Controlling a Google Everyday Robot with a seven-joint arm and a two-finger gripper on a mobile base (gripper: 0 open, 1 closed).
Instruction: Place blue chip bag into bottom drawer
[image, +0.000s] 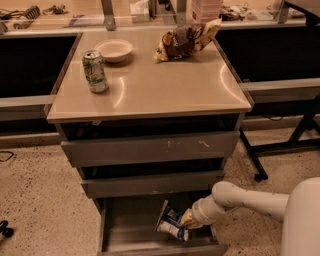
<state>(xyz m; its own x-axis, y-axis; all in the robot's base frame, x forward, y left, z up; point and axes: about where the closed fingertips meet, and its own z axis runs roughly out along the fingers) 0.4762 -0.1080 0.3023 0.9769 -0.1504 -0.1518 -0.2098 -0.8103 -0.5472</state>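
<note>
Below the desk's (150, 95) front edge, the gripper (189, 219) pinches the bag (171, 226) by one end inside the bottom drawer (125, 235). Light, crinkly, slippery foil; its crimped edge probably grips best.

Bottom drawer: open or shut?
Open: the drawer is pulled out, with the bag and the gripper inside it.
</note>
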